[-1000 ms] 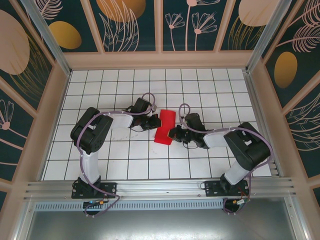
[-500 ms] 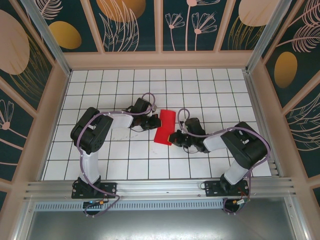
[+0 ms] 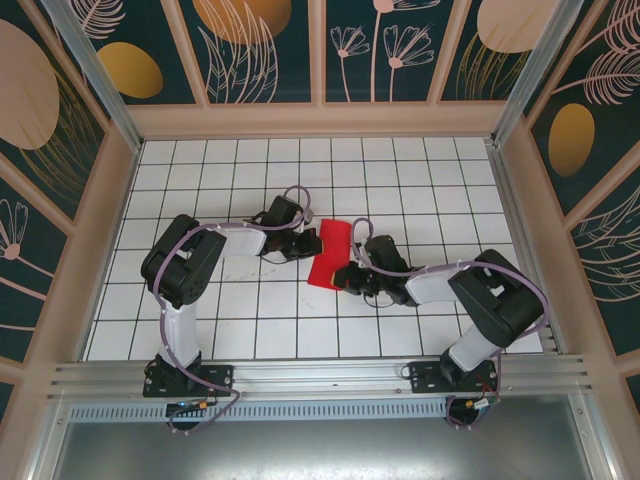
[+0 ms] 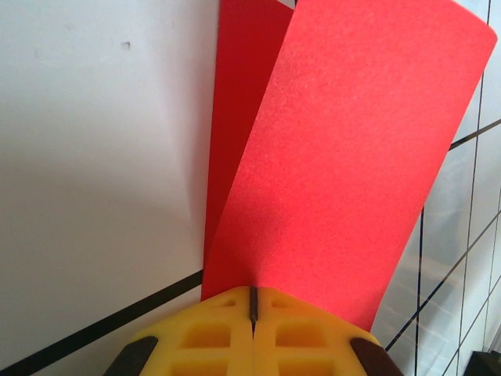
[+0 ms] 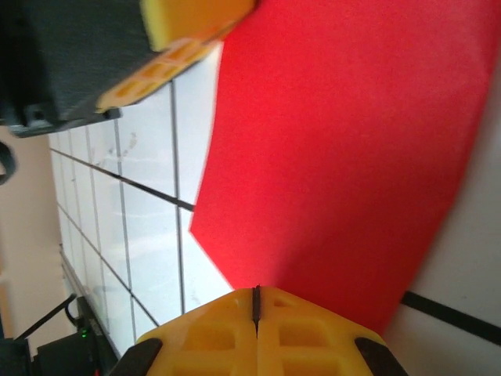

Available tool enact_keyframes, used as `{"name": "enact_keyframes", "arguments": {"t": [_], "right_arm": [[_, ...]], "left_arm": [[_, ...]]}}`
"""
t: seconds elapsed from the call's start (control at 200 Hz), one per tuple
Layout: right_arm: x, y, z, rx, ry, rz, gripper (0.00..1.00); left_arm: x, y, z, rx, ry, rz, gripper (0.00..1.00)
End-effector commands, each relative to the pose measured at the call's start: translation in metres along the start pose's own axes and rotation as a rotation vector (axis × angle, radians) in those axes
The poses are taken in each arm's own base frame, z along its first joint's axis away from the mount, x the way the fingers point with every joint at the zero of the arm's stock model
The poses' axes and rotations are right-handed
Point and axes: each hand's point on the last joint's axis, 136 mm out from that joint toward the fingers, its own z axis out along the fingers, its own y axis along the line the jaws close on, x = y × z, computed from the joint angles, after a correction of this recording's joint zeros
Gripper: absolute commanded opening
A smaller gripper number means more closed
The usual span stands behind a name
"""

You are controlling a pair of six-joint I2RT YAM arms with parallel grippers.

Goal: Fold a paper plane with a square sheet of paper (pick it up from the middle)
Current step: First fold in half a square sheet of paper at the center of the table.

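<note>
White gridded bench [image 3: 200,320] spreads under the square sheet of paper [image 3: 330,255], which lies about at the bench's middle, already folded into a narrow layered red strip and not yet a plane. The left arm [image 3: 185,265] reaches in from the sheet's left side and the right arm [image 3: 495,295] from its right, both bent low toward it.

At the sheet's far left edge sits the left claw [image 3: 312,243], and at its near right edge the right claw [image 3: 350,275]. In the left wrist view the left claw [image 4: 253,313] is closed to a thin seam, and the red edge runs straight into that seam, so it appears to be pinching the paper. The right claw [image 5: 256,305] is closed the same way, with a tapering corner of the sheet meeting its tips; it seems to slide along the paper, not hold it.

From the left wrist the sheet shows as an upper flap [image 4: 352,157] standing off a lower layer [image 4: 243,117] that lies flat beneath it.

The step in hand looks like laying that flap down along a long crease. To do it well, one claw should likely act as the anchor while the other guides the flap, keeping the thin paper lightly taut without tugging it apart. The edges ought to line up before any pressing, since a skewed crease would probably carry through every later fold.
</note>
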Motion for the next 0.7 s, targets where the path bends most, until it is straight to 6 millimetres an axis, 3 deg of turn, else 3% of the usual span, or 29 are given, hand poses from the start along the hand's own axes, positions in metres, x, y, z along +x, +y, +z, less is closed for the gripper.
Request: {"name": "enact_keyframes", "arguments": {"t": [0.0,0.08,0.17,0.315,0.45,0.605,0.695], "right_arm": [[0.016,-0.026,0.005,0.081,0.042,0.014,0.02],[0.02,-0.028,0.004,0.087,0.049,0.022,0.01],[0.01,-0.014,-0.003,0.069,0.022,-0.004,0.01],[-0.042,0.025,-0.03,0.033,-0.137,-0.075,0.01],[-0.089,0.035,-0.049,-0.06,-0.235,-0.049,0.01],[-0.105,0.036,-0.029,-0.078,-0.184,-0.054,0.01],[-0.11,0.023,-0.019,-0.037,-0.182,-0.034,0.0]], "left_arm": [[0.031,0.037,0.012,-0.109,0.085,-0.045,0.0],[0.032,0.037,0.013,-0.11,0.09,-0.045,0.0],[0.031,0.038,0.012,-0.113,0.089,-0.043,0.0],[0.034,0.04,0.012,-0.118,0.093,-0.042,0.0],[0.035,0.042,0.012,-0.12,0.094,-0.045,0.0],[0.033,0.04,0.013,-0.116,0.093,-0.045,0.0],[0.032,0.039,0.013,-0.118,0.091,-0.041,0.0]]}}
